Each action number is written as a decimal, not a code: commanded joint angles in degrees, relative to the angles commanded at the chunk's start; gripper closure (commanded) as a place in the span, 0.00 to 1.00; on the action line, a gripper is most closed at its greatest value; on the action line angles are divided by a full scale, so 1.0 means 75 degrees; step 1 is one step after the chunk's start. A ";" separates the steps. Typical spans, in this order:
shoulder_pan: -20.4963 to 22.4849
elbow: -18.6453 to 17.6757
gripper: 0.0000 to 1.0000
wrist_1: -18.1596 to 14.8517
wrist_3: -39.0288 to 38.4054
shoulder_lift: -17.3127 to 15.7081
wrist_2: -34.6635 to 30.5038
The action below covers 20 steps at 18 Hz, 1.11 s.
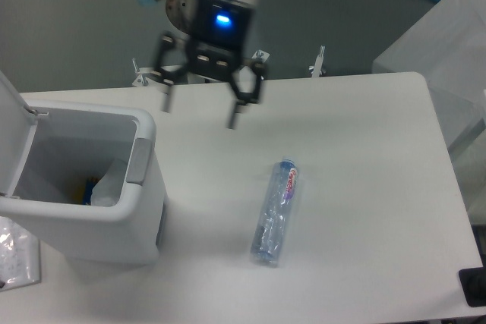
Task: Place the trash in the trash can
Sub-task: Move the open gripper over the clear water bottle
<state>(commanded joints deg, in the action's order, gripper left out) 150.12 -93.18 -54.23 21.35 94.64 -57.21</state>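
With its hand (199, 114) spread and empty above the surface (357, 149), the arm looks bound for the bottle (276, 212) lying at five o'clock, the trash can (114, 218) open at nine o'clock.

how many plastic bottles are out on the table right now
1. The crushed clear bottle lies on its side on the white table, right of the trash can and below the open gripper. Anything inside the bin is mostly hidden.
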 joint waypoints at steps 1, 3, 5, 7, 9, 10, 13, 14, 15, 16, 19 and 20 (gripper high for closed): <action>0.0000 0.0154 0.00 0.0023 0.0035 0.0212 -0.0210; -0.0011 0.0400 0.00 0.0012 0.0047 0.0541 -0.0911; -0.0012 0.0541 0.00 0.0012 0.0059 0.0892 -0.1347; -0.0012 0.0577 0.00 0.0035 0.0106 0.1267 -0.1558; -0.0058 0.0577 0.00 0.0035 0.0420 0.1560 -0.2003; -0.0105 0.0577 0.00 0.0035 0.0643 0.1678 -0.2179; -0.0246 0.0589 0.00 0.0035 0.1100 0.1959 -0.2368; -0.0258 0.0577 0.00 0.0035 0.1241 0.2123 -0.2438; -0.0351 0.0577 0.00 0.0035 0.1359 0.2287 -0.2612; -0.0514 0.0635 0.00 0.0047 0.1406 0.2439 -0.2788; -0.0761 0.0881 0.00 0.0024 0.1383 0.2943 -0.3001; -0.0808 0.0870 0.00 0.0047 0.1360 0.3060 -0.3013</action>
<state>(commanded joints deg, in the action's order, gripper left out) 144.06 -86.66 -53.88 31.55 117.59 -79.80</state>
